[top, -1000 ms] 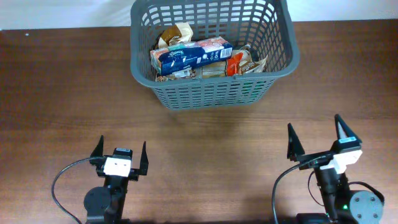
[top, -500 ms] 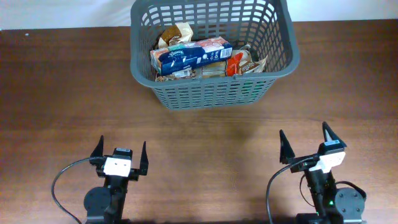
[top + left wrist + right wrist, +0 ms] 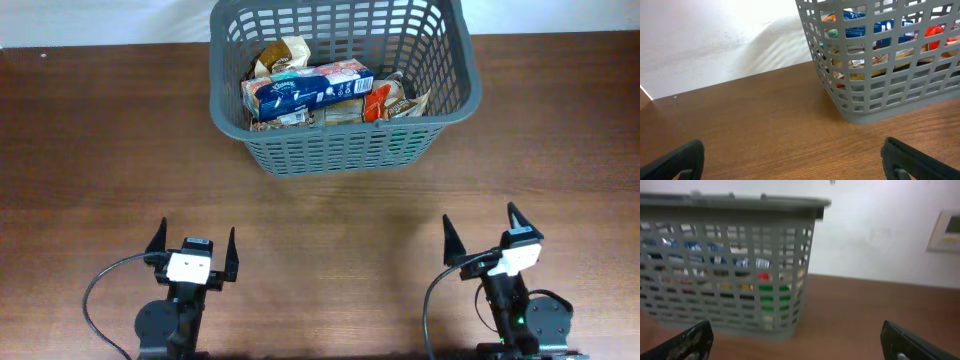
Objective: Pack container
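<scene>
Since the container (image 3: 340, 150) at twelve o'clock already holds a blue box (image 3: 305, 90) and packets, the left gripper (image 3: 196, 235) at seven and the right gripper (image 3: 480, 218) at five sit well apart from it, fingers spread wide and empty, the right still moving down, the left seemingly parked because packing looks finished.

table (image 3: 100, 150): dark wood | wall (image 3: 715, 40): white | wall plate (image 3: 946, 230): blurred, perhaps a switch

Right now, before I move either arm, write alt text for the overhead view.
A grey lattice basket at the far side of a wooden table holds a blue box lying across several packets. At the near edge, the left pincer and right pincer both stand open and empty, clear of the basket.
</scene>
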You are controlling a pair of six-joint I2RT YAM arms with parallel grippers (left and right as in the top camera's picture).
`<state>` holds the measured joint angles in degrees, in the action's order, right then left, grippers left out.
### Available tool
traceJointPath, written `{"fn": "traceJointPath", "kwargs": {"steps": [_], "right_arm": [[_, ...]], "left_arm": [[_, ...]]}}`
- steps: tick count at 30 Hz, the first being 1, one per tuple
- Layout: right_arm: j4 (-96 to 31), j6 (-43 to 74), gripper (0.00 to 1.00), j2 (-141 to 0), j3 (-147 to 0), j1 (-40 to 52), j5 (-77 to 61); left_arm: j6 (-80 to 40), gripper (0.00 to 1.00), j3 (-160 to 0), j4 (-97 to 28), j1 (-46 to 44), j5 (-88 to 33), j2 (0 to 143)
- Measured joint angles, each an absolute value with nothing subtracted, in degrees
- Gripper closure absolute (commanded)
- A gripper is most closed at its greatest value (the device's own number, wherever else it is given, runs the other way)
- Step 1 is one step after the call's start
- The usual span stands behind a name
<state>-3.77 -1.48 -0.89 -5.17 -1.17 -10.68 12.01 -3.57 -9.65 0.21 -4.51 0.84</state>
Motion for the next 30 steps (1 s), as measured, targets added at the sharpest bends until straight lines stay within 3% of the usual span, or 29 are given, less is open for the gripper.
{"fn": "traceJointPath", "kwargs": {"steps": [30], "right_arm": [[-3.95, -1.52, 0.01, -0.91, -1.06, -1.17, -10.41]], "left_arm": [[12.01, 0.01, -3.57, -9.65, 0.21, -4.51, 0.84]]}}
